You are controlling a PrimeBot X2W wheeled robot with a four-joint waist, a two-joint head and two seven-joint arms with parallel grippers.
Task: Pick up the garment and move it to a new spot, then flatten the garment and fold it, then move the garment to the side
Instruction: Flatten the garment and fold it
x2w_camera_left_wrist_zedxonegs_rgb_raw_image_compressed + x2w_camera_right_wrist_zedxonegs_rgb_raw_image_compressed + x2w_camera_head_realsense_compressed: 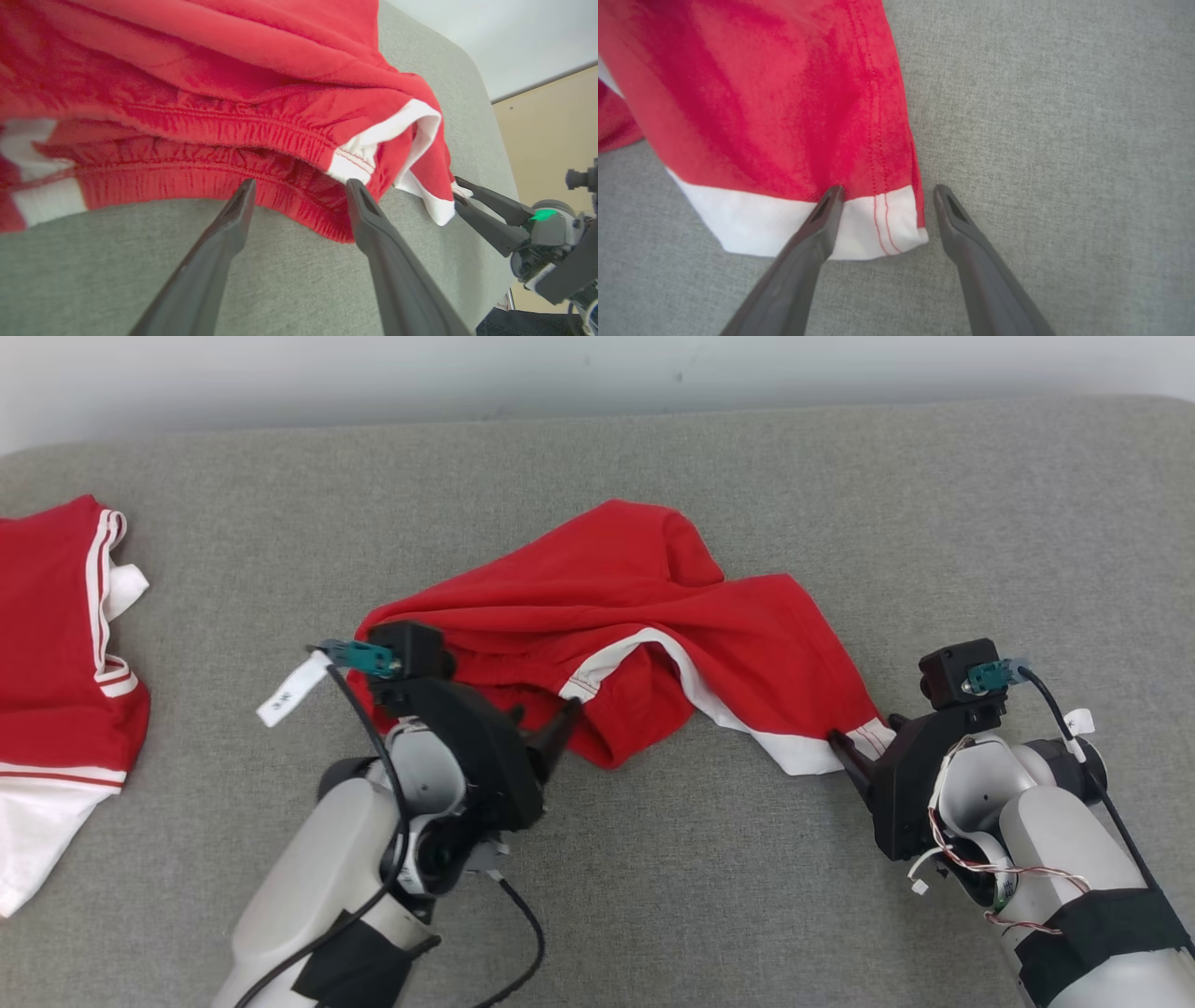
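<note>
Grey padded cloth (653, 896) covers the work surface, with a pale wall behind it. Far to the left of both tools, a second red garment (56, 644) with white stripes is seen lying flat; it is taken to be no part of this step.

Next comes the left gripper (543, 714), and its fingers are held spread with nothing pinched between them. In its wrist view, the gathered elastic waistband (224, 121) of the red shorts (635, 597) is found just ahead of the fingertips. The shorts are left crumpled on the cloth, stretched from one tool to the other.

At the right, the right gripper (864, 728) is likewise held wide and released. In its wrist view, a corner of the white hem (761, 224) is seen lying between the fingers, one tip set over the hem and the other over bare cloth.

The step in hand is judged to be the taking of a grip, since the shorts are neither flattened nor folded. Both pairs of fingers would need to be closed on waistband and hem together, then raised evenly so that neither edge is dragged free.

No brand is seen on the shorts. A white tag (291, 689) hangs from the left wrist cable; dark marks are printed on it but cannot be read.
</note>
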